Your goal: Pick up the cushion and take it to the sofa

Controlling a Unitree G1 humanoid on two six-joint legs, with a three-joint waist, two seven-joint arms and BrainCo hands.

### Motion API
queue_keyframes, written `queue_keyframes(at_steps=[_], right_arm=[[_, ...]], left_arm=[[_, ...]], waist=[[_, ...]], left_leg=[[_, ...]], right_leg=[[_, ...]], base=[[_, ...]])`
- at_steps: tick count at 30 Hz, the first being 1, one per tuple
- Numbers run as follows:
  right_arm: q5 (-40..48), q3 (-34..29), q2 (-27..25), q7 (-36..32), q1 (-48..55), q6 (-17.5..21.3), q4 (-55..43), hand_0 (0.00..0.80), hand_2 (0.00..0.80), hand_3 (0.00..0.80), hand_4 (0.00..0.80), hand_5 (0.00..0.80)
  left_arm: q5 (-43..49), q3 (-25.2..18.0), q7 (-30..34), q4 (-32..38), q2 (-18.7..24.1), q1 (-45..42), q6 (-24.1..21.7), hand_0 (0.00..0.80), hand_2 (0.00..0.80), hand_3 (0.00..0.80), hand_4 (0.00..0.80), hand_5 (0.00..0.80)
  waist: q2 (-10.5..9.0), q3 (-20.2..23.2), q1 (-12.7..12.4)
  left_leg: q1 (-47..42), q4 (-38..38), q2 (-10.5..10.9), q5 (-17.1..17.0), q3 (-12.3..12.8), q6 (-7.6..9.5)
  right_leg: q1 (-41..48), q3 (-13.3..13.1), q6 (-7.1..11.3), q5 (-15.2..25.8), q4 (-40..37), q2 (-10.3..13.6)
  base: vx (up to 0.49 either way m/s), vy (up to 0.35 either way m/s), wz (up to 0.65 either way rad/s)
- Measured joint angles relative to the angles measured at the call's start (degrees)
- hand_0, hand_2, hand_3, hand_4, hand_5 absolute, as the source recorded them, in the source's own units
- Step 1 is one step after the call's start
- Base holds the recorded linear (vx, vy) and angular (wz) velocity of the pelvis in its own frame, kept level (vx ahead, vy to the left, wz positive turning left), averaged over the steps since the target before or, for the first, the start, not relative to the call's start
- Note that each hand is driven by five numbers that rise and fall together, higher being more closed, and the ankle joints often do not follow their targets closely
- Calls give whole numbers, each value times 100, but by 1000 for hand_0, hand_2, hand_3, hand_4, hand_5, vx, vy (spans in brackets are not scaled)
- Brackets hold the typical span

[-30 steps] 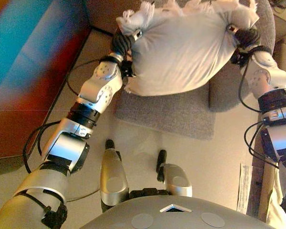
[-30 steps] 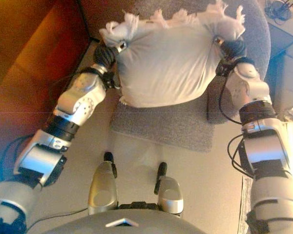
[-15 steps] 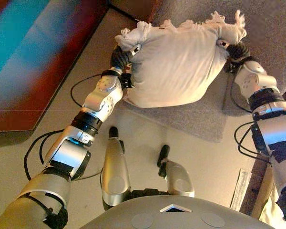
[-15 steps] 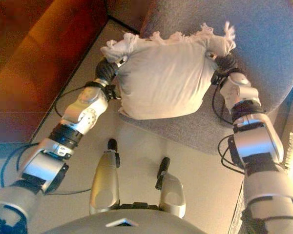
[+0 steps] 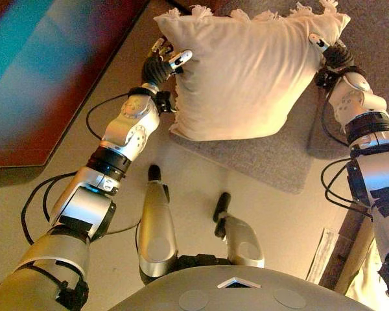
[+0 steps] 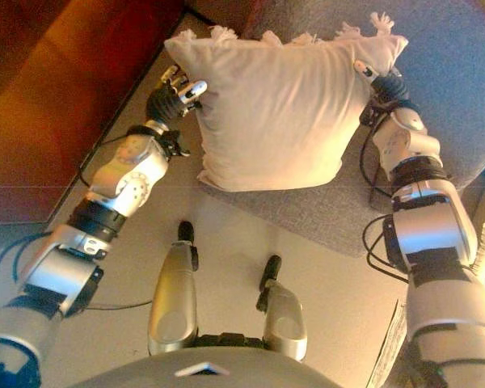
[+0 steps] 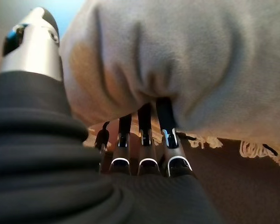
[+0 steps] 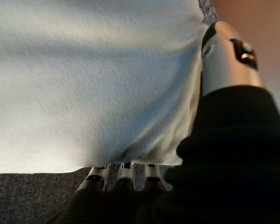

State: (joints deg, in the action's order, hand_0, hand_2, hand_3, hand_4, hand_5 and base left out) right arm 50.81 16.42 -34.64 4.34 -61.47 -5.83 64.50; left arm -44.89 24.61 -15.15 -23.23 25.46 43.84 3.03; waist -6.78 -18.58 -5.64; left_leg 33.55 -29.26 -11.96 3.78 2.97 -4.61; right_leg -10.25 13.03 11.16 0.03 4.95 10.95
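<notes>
Cushion (image 5: 246, 71): cream, fringed, now over grey sofa (image 6: 461, 73) seat, lower edge near seat front; looks flatter and lower vs. 0.5 s ago. L hand (image 5: 161, 63) at cushion's side, fingers (image 7: 144, 135) under it but looser, thumb off the cloth. R hand (image 5: 330, 55) opposite side, fingers (image 8: 126, 173) tucked under. Judgement: release starting, task nearly done.

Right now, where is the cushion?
In the eye views the cushion sits top centre, between the left hand and right hand, over the grey sofa.
</notes>
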Motion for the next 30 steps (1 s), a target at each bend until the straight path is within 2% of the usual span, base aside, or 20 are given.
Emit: queue_keyframes(at_steps=[7,11,18,21,26,28,30], right_arm=[[125,-96,-168,45,-21,-148,-140,0,0,0,0,0],[647,-657,-502,165,90,-160,-546,0,0,0,0,0],[743,-1181,-960,299,570,-150,-803,0,0,0,0,0],[681,-1529,-982,388,1173,-73,-1088,0,0,0,0,0],[129,-1573,-977,511,2345,-40,-1939,0,0,0,0,0],[-243,-1710,-823,539,3238,-19,-3023,0,0,0,0,0],[-353,-2103,-307,471,4056,134,-3902,0,0,0,0,0]], left_arm=[[-201,-215,-59,203,192,-69,-1,0,0,0,0,0],[-193,-563,58,629,373,-409,-11,0,0,0,0,0],[-188,-1067,247,662,562,-1185,-97,0,0,0,0,0],[-189,-1330,412,674,602,-1704,-192,0,0,0,0,0],[-189,-1727,571,842,580,-2604,-374,0,0,0,0,0],[-194,-2010,881,1109,521,-3051,-424,0,0,0,0,0],[-203,-2199,1255,1489,339,-3511,-519,0,0,0,0,0]], waist=[[-3,0,-2],[-15,16,-13],[-31,180,-78],[-50,451,-72],[-42,902,-25],[-73,992,71],[-61,1108,167]], left_leg=[[-331,84,-60,41,49,-37],[-601,158,-59,64,124,-71],[-1062,373,-37,81,256,-102],[-1334,586,62,74,347,-113],[-1720,924,227,53,480,-137],[-1966,1259,316,-102,503,-157],[-2124,1506,362,-213,568,-164]], right_leg=[[395,0,19,21,-190,15],[649,0,40,33,-305,24],[1049,3,39,33,-488,50],[1223,6,40,33,-571,137],[1430,5,39,33,-677,232],[1494,3,35,31,-679,281],[1514,-3,22,23,-670,307]], base=[[117,7,0],[138,-3,-1],[125,20,-2],[110,61,-2],[51,86,-6],[12,107,-1],[-28,101,-4]])
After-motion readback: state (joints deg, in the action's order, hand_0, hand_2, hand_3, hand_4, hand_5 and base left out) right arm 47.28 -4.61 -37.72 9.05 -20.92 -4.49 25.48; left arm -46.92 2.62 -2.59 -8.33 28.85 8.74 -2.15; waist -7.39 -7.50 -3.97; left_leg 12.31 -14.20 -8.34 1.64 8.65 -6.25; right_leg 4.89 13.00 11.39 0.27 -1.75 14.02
